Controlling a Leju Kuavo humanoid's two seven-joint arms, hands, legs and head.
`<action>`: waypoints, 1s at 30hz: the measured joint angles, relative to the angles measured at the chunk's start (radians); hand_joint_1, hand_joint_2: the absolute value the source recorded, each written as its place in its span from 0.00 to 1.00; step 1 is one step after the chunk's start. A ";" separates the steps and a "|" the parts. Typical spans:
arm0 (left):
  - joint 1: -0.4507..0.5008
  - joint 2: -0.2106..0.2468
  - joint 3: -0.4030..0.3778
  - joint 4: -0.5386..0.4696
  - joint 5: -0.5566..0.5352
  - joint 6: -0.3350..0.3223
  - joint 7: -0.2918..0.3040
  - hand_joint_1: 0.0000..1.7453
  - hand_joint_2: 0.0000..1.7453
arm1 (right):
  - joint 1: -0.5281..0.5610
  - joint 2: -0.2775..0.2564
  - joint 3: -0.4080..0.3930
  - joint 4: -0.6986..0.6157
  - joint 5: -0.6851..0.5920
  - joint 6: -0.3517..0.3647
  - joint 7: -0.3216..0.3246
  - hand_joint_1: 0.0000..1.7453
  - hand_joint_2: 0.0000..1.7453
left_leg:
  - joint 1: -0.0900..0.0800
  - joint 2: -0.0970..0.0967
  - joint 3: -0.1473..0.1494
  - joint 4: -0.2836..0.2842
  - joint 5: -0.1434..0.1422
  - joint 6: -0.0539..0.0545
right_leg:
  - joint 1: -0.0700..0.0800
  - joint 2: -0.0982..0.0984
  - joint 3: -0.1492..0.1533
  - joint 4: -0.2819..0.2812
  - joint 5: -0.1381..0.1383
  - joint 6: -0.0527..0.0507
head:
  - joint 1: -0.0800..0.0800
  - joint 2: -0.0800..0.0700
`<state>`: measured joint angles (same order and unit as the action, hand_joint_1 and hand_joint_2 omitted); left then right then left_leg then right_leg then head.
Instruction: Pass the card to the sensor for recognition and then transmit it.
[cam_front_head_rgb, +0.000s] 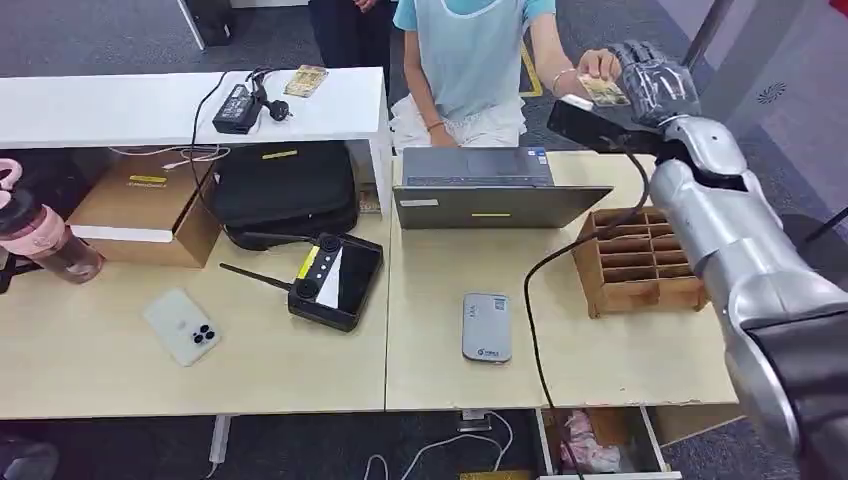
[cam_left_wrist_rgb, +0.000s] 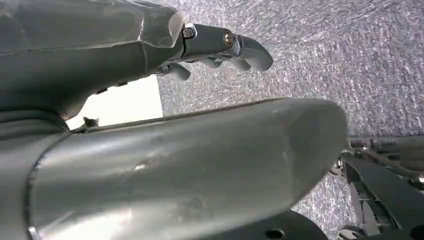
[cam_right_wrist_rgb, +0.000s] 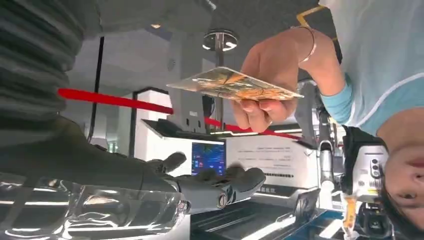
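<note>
A yellowish patterned card (cam_front_head_rgb: 603, 92) (cam_right_wrist_rgb: 235, 85) is pinched by a person's hand (cam_front_head_rgb: 598, 65) (cam_right_wrist_rgb: 272, 65) at the far right of the desk. My right hand (cam_front_head_rgb: 655, 85) is raised next to it; in the right wrist view its fingers (cam_right_wrist_rgb: 220, 185) are spread and apart from the card, holding nothing. Just below the card, the flat black camera mount on my right wrist sits with a black cable (cam_front_head_rgb: 540, 290) running down over the table. My left hand (cam_left_wrist_rgb: 225, 50) hangs over grey carpet with its fingers loosely extended and nothing in them.
A grey laptop (cam_front_head_rgb: 495, 185) stands in front of the seated person. A wooden compartment box (cam_front_head_rgb: 640, 260) lies under my right arm. A grey device (cam_front_head_rgb: 487, 327), a black controller (cam_front_head_rgb: 335, 280), a phone (cam_front_head_rgb: 182, 327), a black bag (cam_front_head_rgb: 285, 190) and a pink bottle (cam_front_head_rgb: 40, 235) occupy the desk.
</note>
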<state>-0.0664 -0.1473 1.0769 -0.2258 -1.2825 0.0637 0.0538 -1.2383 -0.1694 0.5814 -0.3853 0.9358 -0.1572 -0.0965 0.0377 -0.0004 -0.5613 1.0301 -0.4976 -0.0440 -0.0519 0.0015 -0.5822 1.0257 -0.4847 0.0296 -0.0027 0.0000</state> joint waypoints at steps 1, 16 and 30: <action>0.000 0.000 0.000 0.000 0.002 0.000 0.003 0.00 0.00 | -0.001 0.005 0.000 0.000 0.002 0.000 0.001 1.00 1.00 | 0.000 0.000 0.000 0.000 0.000 0.000 | 0.000 0.000 0.000 0.000 0.000 0.000 | 0.000 0.000; 0.000 -0.003 0.000 0.008 0.010 -0.004 0.008 0.00 0.00 | -0.012 0.024 0.000 0.005 0.017 -0.003 0.012 1.00 1.00 | 0.000 0.000 0.000 0.000 0.000 0.000 | 0.000 0.000 0.000 0.000 0.000 0.000 | 0.000 0.000; 0.000 -0.003 0.000 0.008 0.007 -0.001 -0.001 0.00 0.00 | -0.011 0.008 -0.006 0.008 0.015 -0.032 -0.003 1.00 1.00 | 0.000 0.000 0.001 0.000 0.000 0.000 | 0.000 0.000 0.000 0.000 0.000 0.000 | 0.000 0.000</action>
<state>-0.0667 -0.1507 1.0769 -0.2174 -1.2757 0.0629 0.0530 -1.2488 -0.1610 0.5753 -0.3769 0.9510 -0.1892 -0.0996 0.0376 0.0000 -0.5605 1.0302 -0.4976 -0.0442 -0.0520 0.0019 -0.5824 1.0257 -0.4846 0.0296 -0.0027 0.0000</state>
